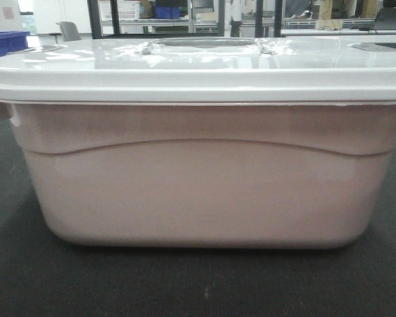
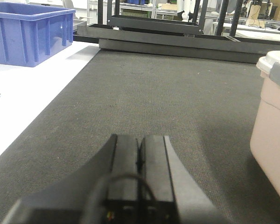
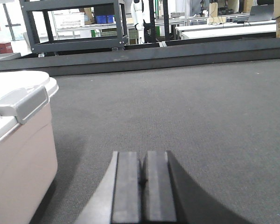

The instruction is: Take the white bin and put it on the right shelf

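The bin (image 1: 198, 191) sits upright on the dark mat (image 1: 198, 284) with its lid (image 1: 198, 69) on. The left gripper (image 2: 140, 158) and right gripper (image 3: 143, 179) sit low on either side of the bin, apart from it, each with jaws pressed together and holding nothing. A blue crate (image 2: 28, 32) stands beyond the bin's left end, and a black rack (image 3: 74, 23) stands farther behind it.

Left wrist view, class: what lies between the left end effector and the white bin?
Only bare dark carpet separates the left end effector from the white bin in that view.
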`<act>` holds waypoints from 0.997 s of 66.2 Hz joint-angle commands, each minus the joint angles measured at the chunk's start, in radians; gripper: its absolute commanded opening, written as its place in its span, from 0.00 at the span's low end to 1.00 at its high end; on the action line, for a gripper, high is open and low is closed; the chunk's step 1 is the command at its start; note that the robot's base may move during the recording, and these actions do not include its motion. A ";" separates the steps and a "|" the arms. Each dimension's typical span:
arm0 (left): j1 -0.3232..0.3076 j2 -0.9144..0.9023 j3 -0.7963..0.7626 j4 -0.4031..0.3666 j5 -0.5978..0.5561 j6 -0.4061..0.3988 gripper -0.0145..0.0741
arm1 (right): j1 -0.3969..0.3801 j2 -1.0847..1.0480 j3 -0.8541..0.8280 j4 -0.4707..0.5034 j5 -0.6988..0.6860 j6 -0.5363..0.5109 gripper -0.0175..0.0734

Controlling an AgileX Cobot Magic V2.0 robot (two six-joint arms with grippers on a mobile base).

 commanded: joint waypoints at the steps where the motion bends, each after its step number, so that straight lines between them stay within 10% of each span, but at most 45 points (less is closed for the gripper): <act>1: 0.002 -0.010 -0.007 -0.006 -0.090 -0.001 0.03 | -0.004 -0.017 -0.002 -0.012 -0.088 -0.007 0.26; 66: 0.002 -0.010 -0.007 -0.006 -0.119 -0.001 0.03 | -0.004 -0.017 -0.002 -0.012 -0.089 -0.007 0.26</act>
